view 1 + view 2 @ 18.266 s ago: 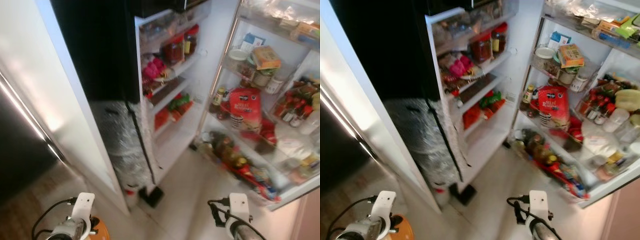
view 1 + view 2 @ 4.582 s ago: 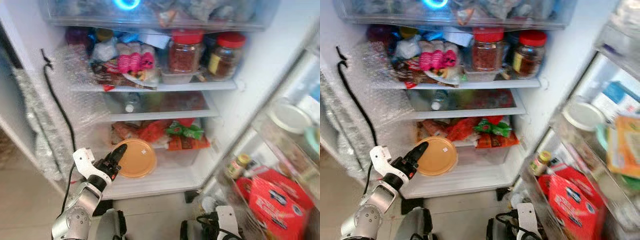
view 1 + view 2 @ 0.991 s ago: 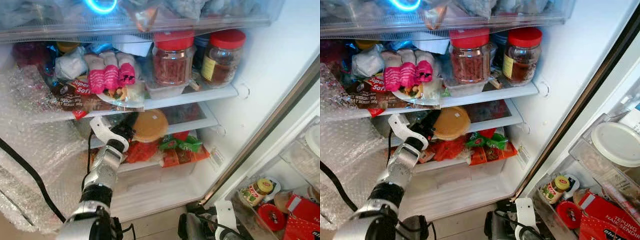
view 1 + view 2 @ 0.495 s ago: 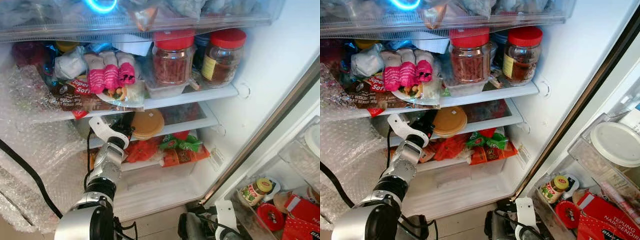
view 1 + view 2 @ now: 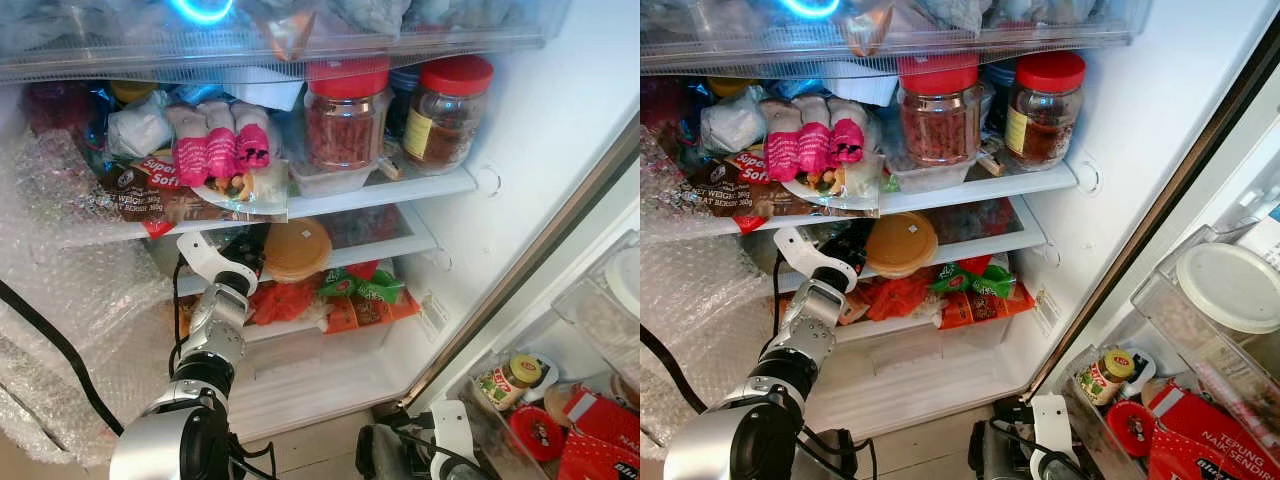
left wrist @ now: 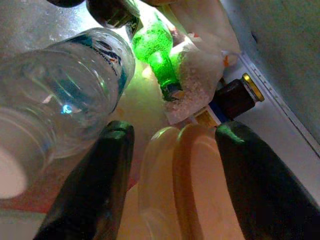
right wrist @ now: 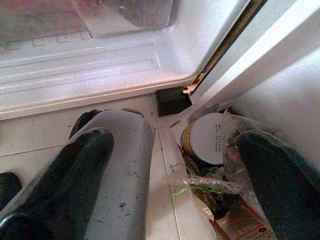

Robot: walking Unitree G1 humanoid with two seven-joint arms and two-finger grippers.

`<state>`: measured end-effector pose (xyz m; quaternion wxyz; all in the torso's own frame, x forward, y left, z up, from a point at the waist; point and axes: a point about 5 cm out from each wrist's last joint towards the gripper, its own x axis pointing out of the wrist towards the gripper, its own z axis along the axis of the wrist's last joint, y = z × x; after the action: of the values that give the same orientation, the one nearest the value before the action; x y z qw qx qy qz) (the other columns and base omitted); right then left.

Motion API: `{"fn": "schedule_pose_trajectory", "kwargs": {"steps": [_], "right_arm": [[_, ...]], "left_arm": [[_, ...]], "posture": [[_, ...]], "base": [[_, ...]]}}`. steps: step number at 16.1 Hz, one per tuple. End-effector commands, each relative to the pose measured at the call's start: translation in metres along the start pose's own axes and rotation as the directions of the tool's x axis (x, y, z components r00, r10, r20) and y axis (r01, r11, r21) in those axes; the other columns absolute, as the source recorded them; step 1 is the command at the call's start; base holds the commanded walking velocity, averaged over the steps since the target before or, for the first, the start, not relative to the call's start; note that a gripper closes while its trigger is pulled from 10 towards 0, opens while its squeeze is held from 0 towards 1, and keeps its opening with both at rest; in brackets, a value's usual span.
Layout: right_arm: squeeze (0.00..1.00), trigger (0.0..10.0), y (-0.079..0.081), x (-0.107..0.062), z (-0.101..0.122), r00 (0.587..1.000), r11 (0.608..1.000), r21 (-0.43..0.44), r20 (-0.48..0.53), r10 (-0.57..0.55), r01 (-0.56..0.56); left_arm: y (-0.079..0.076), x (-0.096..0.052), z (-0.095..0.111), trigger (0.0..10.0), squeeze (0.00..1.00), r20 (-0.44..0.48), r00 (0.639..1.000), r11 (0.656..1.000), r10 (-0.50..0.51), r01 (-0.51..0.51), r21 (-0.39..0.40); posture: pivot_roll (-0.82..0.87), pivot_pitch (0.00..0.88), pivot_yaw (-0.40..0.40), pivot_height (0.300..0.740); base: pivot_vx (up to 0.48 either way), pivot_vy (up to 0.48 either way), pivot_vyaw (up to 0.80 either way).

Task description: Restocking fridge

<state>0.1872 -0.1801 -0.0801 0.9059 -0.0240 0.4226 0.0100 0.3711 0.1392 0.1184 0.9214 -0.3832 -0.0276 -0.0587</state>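
Orange lidded container pushed onto the fridge's middle shelf by the left arm.

Starting left: bubble wrap (image 5: 70,330) lining the fridge wall, a dark packet (image 5: 140,190) with partly readable "Super" on the upper shelf, then 3 pink-and-white wrapped rolls (image 5: 222,145) side by side. Below these, left gripper (image 6: 172,165) reaching onto the middle shelf (image 5: 390,250), fingers (image 6: 100,185) spread to either side of the orange container (image 5: 296,248), open around its edge; beside it in the left wrist view 1 clear water bottle (image 6: 65,95) and 1 green bottle (image 6: 155,50). Further right, 2 red-lidded jars (image 5: 346,115) on the upper shelf, labels too blurred to read; red and green packets (image 5: 350,295) underneath. Low right, right gripper (image 7: 175,165) hanging idle, fingers wide apart. Far right, 1 small yellow-labelled jar (image 5: 512,378) in the door rack, writing illegible.
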Motion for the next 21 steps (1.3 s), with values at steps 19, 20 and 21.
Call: {"fn": "schedule_pose_trajectory", "kwargs": {"steps": [19,20,21], "right_arm": [[0.0,10.0,-0.001,-0.011,-0.044,0.985,1.0,-0.007,-0.172,-0.013,0.012],[0.0,10.0,-0.001,-0.011,-0.044,0.985,1.0,-0.007,-0.172,-0.013,0.012],[0.0,10.0,-0.001,-0.011,-0.044,0.985,1.0,-0.007,-0.172,-0.012,0.011]], "left_arm": [[0.0,-0.023,0.001,10.0,0.0,0.051,0.99,0.988,-0.13,0.125,0.088],[0.001,-0.024,0.001,10.0,0.0,0.052,0.99,0.988,-0.13,0.125,0.09],[0.003,-0.028,0.002,10.0,0.0,0.055,0.991,0.988,-0.124,0.118,0.097]], "posture": [[-0.1,0.101,-0.048,0.603],[-0.1,0.101,-0.048,0.603],[-0.1,0.101,-0.048,0.603]], "base": [[0.0,0.0,0.0],[0.0,0.0,0.0],[0.0,0.0,0.0]]}}
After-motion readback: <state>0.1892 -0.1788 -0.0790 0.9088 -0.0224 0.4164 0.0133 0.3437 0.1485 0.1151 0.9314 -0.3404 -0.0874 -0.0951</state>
